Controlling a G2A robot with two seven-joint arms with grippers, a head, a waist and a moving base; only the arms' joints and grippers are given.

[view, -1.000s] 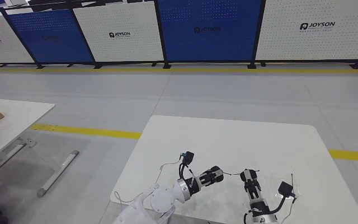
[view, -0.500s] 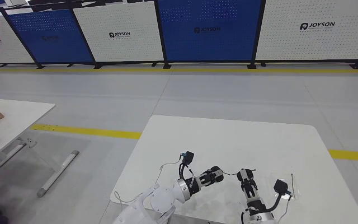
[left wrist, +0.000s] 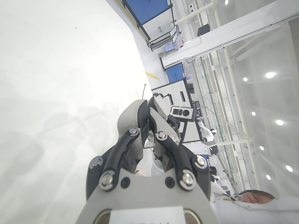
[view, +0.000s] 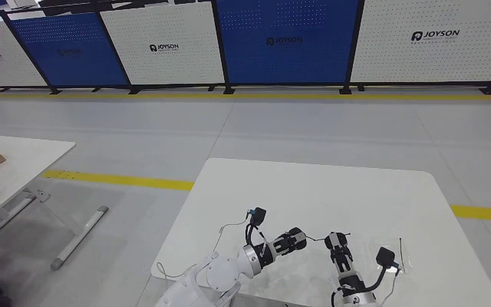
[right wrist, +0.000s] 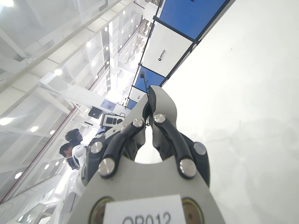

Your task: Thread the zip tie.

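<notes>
1. The zip tie (right wrist: 144,81) is seen pinched in the right gripper (right wrist: 149,92), its head end jutting beyond the jaws and roughly in line with them
2. The left gripper (left wrist: 147,104), jaws pressed together, is held just left of it, low over the table (view: 322,192)

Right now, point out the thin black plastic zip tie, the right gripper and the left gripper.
thin black plastic zip tie (right wrist: 144,82): right wrist view, on the strip below its head.
right gripper (right wrist: 149,93): right wrist view, between its shut fingertips.
left gripper (left wrist: 147,101): left wrist view, between its fingertips.
</notes>
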